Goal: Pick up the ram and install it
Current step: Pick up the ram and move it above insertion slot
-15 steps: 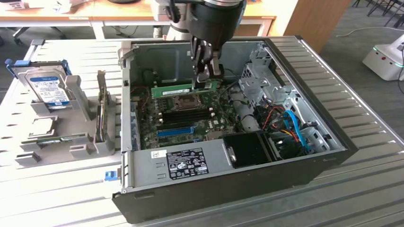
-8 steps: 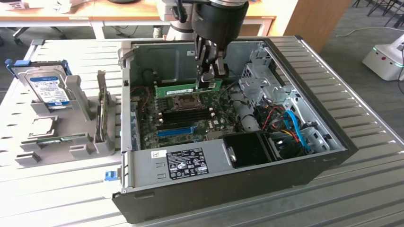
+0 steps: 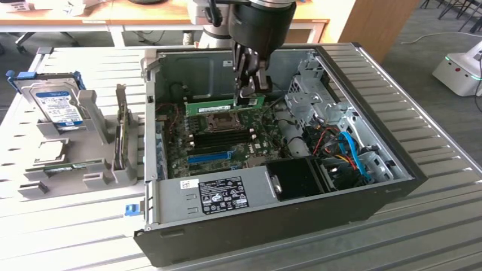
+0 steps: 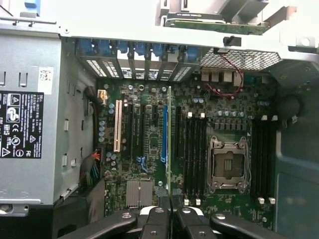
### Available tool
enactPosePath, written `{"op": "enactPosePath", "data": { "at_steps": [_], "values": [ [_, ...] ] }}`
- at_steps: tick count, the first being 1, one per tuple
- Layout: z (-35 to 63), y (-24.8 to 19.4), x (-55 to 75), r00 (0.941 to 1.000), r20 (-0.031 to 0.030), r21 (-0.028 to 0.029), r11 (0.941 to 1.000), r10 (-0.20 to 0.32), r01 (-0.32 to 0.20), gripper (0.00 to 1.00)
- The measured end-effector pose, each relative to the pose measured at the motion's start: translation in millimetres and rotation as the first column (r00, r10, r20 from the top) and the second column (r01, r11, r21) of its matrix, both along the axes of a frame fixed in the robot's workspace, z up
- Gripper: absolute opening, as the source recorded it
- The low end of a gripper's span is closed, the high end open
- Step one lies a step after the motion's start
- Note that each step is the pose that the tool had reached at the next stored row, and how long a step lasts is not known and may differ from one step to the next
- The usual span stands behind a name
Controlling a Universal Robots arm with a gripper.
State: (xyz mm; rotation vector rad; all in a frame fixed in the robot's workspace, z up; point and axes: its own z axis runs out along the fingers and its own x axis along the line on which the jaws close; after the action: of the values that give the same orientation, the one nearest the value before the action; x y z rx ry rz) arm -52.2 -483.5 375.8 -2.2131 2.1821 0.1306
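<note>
One open case (image 3: pixel 391 189), one motherboard (image 3: pixel 260 148), two rams (image 3: pixel 218 106), one hard drive (image 3: pixel 56 104), one blue slot (image 3: pixel 209 156) and one CPU socket (image 3: pixel 224 119) are counted.

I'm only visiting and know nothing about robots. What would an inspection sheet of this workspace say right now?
Surface: slatted metal table carrying an open computer case.
Job's things: ram, a green stick held over the motherboard; cannot tell if it touches a slot.
Clutter: hard drive standing in a grey holder.
Grippers: gripper shut on one end of the ram.
Cables: blue and orange cables inside the case.
Surroundings: wooden desks and a white machine.
</note>
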Motion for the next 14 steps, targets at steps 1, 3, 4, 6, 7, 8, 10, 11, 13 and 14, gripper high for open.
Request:
{"op": "enactPosePath", "data": {
  "at_steps": [1,3,4,6,7,8,10,11,13,14],
  "values": [
    [0.0,0.0,0.0,1.0000,-0.0001,-0.0002,1.0000,-0.003,0.003,0.13],
    [0.0,0.2,0.0,1.0000,0.0000,-0.0001,1.0000,-0.006,0.006,0.13],
    [0.0,0.3,0.0,1.0000,0.0000,-0.0001,1.0000,-0.007,0.007,0.13],
    [0.0,2.1,-0.1,1.0000,0.0001,-0.0002,1.0000,-0.007,0.007,0.13],
    [0.0,3.0,0.0,1.0000,0.0000,-0.0005,1.0000,-0.007,0.007,0.13],
    [-0.1,4.0,0.0,1.0000,-0.0001,-0.0006,1.0000,-0.007,0.007,0.13],
    [0.0,5.8,0.0,1.0000,0.0000,-0.0010,1.0000,-0.007,0.007,0.13],
    [-0.1,6.9,0.0,1.0000,0.0000,-0.0012,1.0000,-0.006,0.006,0.13],
    [-0.1,9.5,0.0,1.0000,0.0000,-0.0019,1.0000,-0.007,0.007,0.13],
    [-0.1,10.9,0.0,1.0000,0.0000,-0.0024,1.0000,-0.007,0.007,0.13]
  ]
}}
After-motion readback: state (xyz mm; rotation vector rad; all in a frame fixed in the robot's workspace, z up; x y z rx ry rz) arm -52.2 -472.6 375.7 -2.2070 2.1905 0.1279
